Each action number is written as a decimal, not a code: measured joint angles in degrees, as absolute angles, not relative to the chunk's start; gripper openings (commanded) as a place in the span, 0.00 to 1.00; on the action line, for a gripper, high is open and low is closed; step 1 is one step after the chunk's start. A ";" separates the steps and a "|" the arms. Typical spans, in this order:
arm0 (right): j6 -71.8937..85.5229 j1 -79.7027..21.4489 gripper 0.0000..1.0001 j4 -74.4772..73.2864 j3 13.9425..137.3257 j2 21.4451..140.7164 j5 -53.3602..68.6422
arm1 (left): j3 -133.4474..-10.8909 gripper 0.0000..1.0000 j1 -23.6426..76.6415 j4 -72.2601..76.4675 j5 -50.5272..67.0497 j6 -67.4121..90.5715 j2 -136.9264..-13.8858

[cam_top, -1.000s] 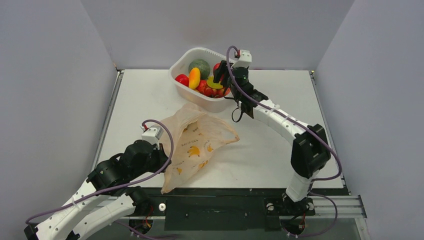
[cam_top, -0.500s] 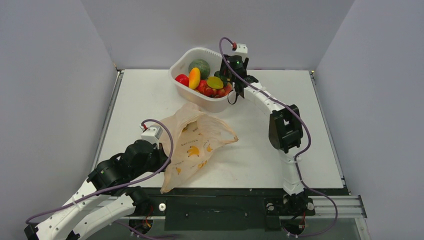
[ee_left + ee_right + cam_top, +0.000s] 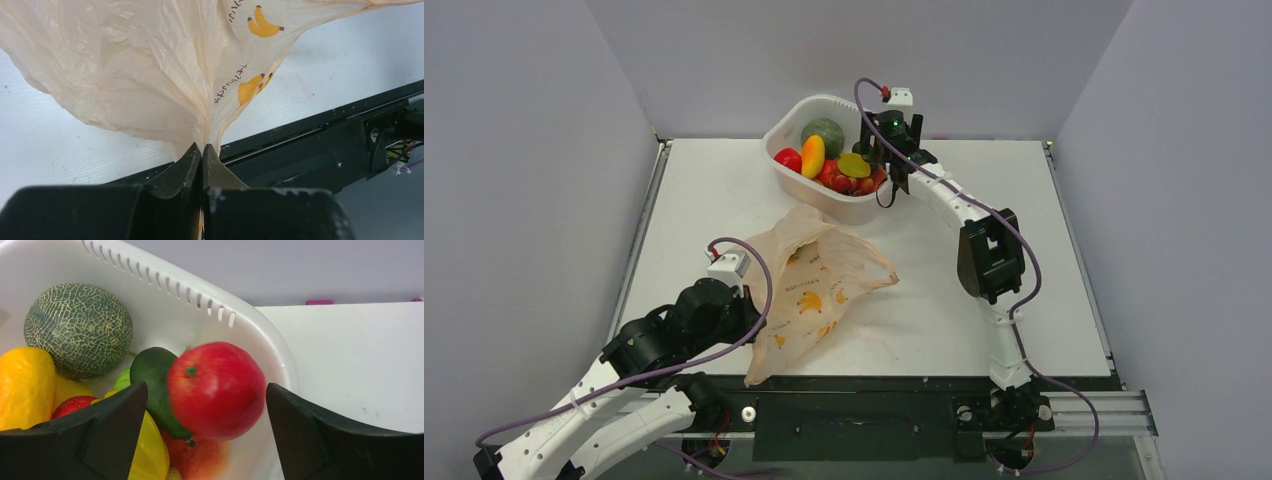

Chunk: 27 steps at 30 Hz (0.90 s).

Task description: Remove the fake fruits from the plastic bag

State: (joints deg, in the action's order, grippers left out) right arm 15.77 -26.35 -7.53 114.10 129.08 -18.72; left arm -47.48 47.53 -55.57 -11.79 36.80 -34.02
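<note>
- A white table stands between plain grey walls, with a black rail along its near edge.
- The plastic bag lies crumpled on the table at the near left, in front of the tub and nearly touching it. It is thin and peach-coloured with yellow banana prints.
- The left gripper has its jaws pressed together on a gathered fold of the bag's near end. The film fans out from that pinch across the table.
- Whether any fruit is inside the bag cannot be told.
- A white tub with a slotted rim sits at the far edge of the table and holds the fake fruits.
- Among them are an orange-yellow oval, a yellow-green piece and red pieces. A netted dark-green melon lies at the back.
- The right gripper hangs over the tub's right end with its jaws wide apart.
- A red apple sits between those jaws with a gap on either side, touching neither. Its outline is slightly blurred.
- A dark green avocado lies just behind the apple's left side.
</note>
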 measured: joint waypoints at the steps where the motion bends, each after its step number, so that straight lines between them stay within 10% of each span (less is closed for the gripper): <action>1: 15.38 -26.37 0.87 -7.79 114.32 129.12 -18.81 | -47.48 0.00 47.53 -55.57 -11.81 36.82 -34.02; 14: 11.64 -29.43 0.90 -13.17 113.30 125.14 -20.93 | -47.48 0.00 47.53 -55.57 -11.79 36.80 -33.93; 27: 21.04 -37.21 0.78 -13.69 81.25 87.70 -17.08 | -47.48 0.00 47.22 -55.57 -11.29 36.75 -34.41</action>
State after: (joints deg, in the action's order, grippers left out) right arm 21.04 -37.21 -13.69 81.25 87.70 -17.08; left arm -47.48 47.22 -55.57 -11.29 36.75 -34.41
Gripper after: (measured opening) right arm 0.797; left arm 0.004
